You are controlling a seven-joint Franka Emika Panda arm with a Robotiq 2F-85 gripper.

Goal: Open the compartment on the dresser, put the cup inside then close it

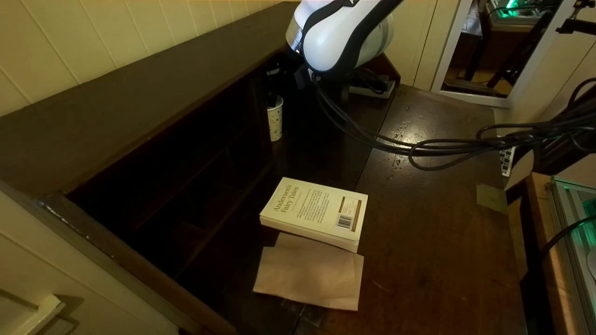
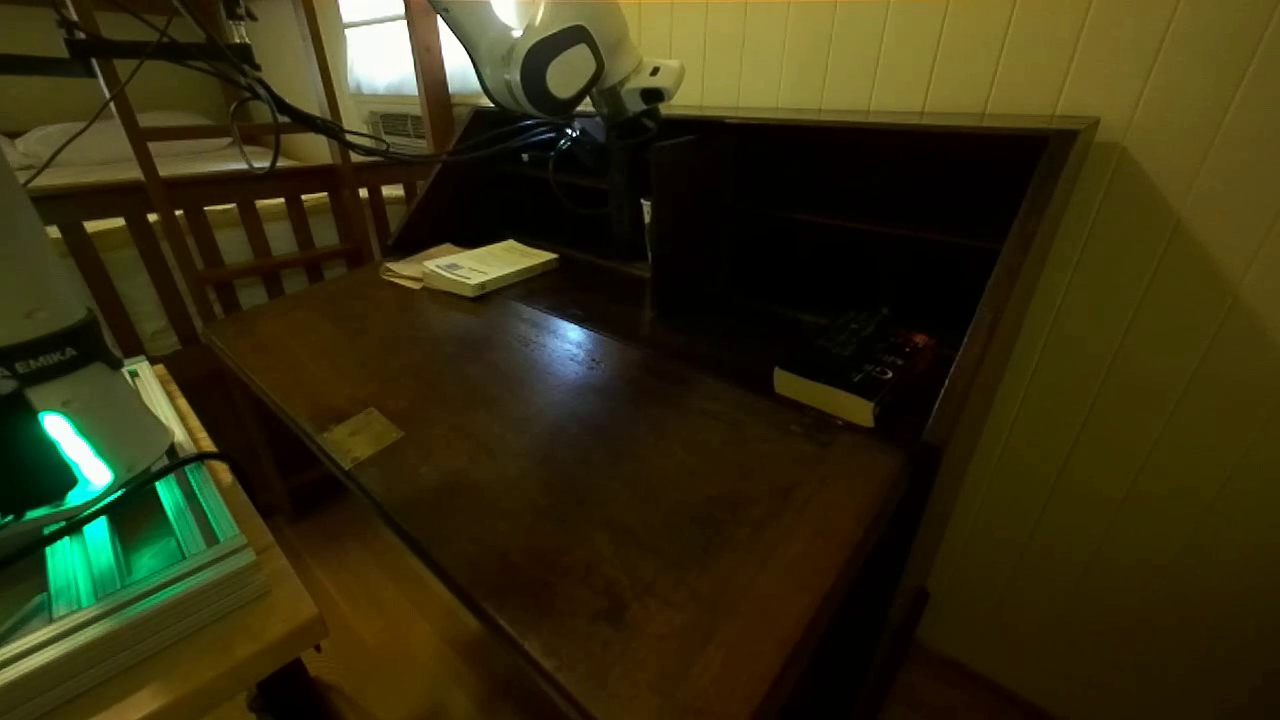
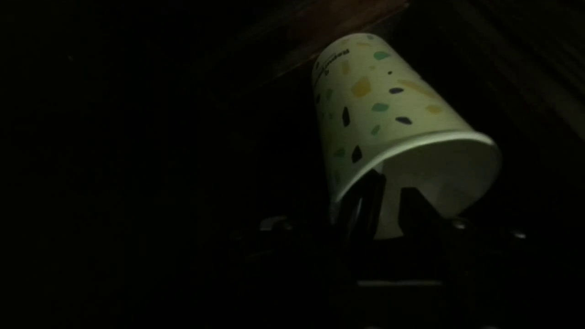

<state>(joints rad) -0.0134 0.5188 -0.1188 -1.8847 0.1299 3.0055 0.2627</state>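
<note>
The cup (image 1: 275, 120) is white with coloured flecks and stands at the dresser's (image 1: 437, 232) pigeonholes, partly hidden by a dark upright panel (image 1: 261, 111). In an exterior view only a white sliver of the cup (image 2: 647, 215) shows beside that panel (image 2: 685, 225). The compartment around it is too dark to make out. In the wrist view the cup (image 3: 379, 96) lies ahead with its mouth toward me. My gripper (image 3: 393, 187) has its fingertips at the cup's mouth, a narrow gap between them. The cup's inner wall shows through that gap, so nothing is clamped between the tips.
A white book (image 1: 316, 209) and brown paper (image 1: 309, 274) lie on the dresser top. A dark thick book (image 2: 850, 370) lies by the far end wall. Black cables (image 1: 409, 146) hang from the arm over the top. The dresser's upper ledge (image 1: 153, 70) runs above the pigeonholes.
</note>
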